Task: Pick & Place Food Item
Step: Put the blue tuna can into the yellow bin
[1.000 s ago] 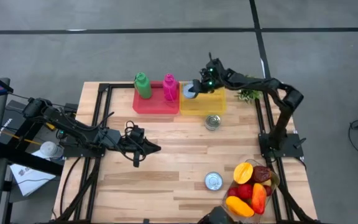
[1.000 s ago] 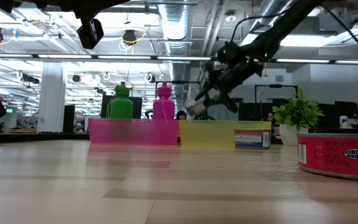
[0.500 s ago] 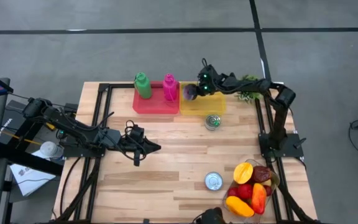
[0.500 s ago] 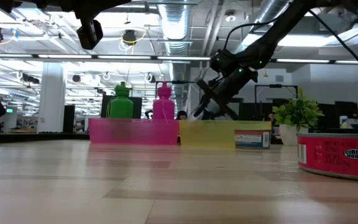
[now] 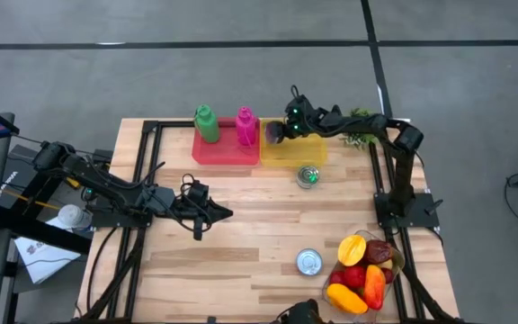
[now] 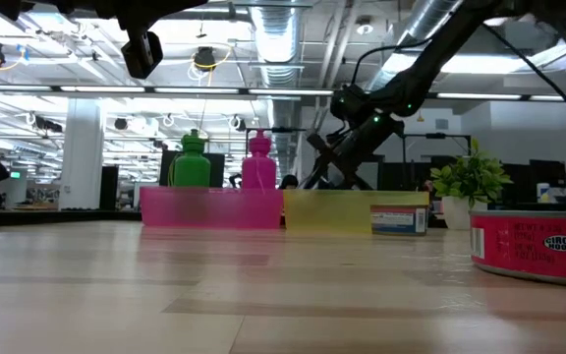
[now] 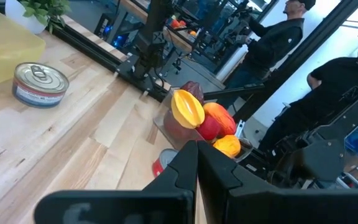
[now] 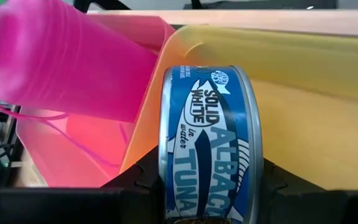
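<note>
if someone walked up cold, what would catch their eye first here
Probably the right hand at the table's far edge, shut on a blue tuna can held on edge inside the yellow bin. Next, the pink bottle and green bottle standing in the red bin beside it, and the bright fruit bowl at the near right corner.

Dark right arm's gripper [image 6: 334, 160] reaching down behind yellow bin [image 6: 356, 211], pink bin [image 6: 210, 208] touching its side, green bottle [image 6: 192, 160] and pink bottle [image 6: 259, 161] upright in pink bin, red-labelled can [image 6: 535, 246] near camera, potted plant [image 6: 470, 185], wooden table [image 6: 214, 295].
</note>
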